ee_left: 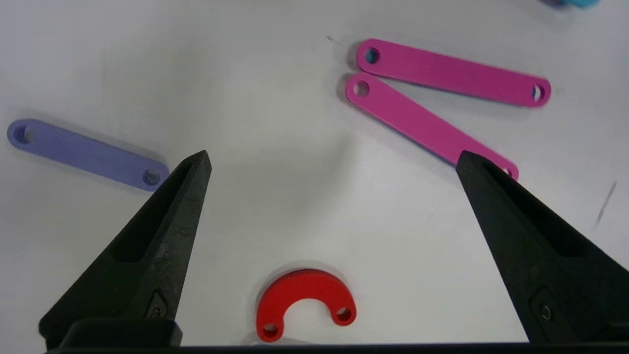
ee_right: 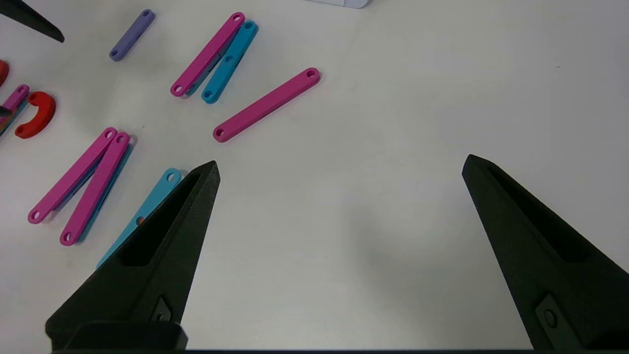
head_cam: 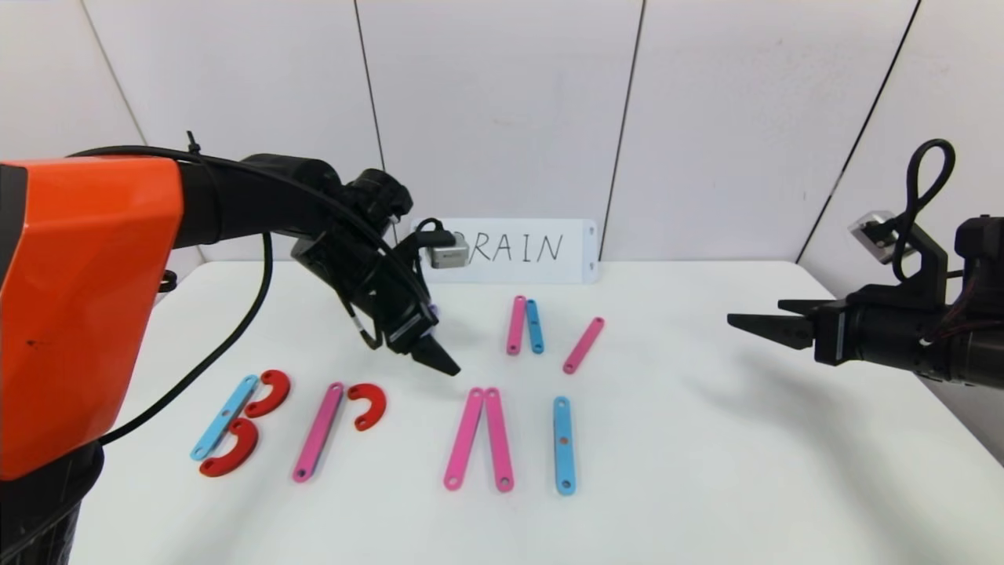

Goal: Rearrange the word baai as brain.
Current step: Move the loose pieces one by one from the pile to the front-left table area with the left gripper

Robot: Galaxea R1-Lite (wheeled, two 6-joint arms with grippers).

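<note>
The plastic letters lie in a row on the white table. At the left, a blue bar [head_cam: 224, 417] with two red curves [head_cam: 268, 392] forms a B. Beside it lie a pink bar [head_cam: 318, 431] and a red curve [head_cam: 367, 406]. Two pink bars [head_cam: 478, 439] form a peak, and a blue bar [head_cam: 563, 444] stands alone. My left gripper [head_cam: 441, 361] hovers open and empty above the gap between the red curve [ee_left: 304, 307] and the pink pair [ee_left: 422, 123]. A purple bar [ee_left: 86, 154] lies just beyond it. My right gripper [head_cam: 737, 322] hangs open and empty at the right.
Behind the row lie a pink and blue bar pair [head_cam: 524, 325] and a slanted pink bar [head_cam: 583, 344]. The white BRAIN card [head_cam: 518, 249] leans on the back wall, partly hidden by my left wrist. The table [head_cam: 745, 455] ends close at the right.
</note>
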